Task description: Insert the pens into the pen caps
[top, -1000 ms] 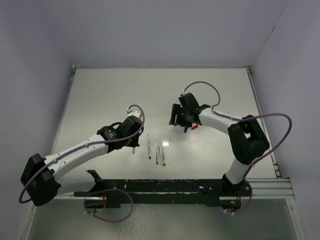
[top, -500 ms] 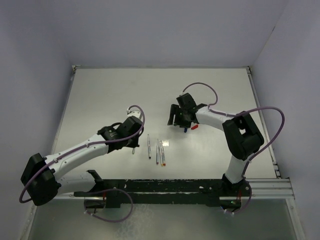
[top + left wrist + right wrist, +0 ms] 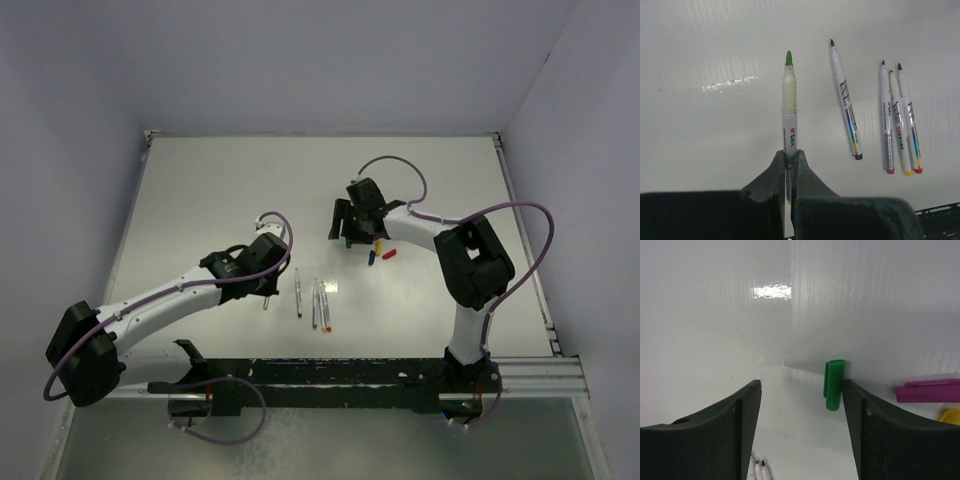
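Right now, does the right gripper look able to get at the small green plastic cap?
Probably yes: the right gripper is open with the green cap lying between its fingers, beside one; nothing blocks it.

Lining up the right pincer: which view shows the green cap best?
Right wrist: the green cap lies large inside the open right pincer. Top external shows it only as a speck; left wrist misses it.

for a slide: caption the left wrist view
Left gripper clamps a green-tipped pen; four uncapped pens lie on the table beside it.

Bright, even light; tabletop (image 3: pixel 715 315) glare.
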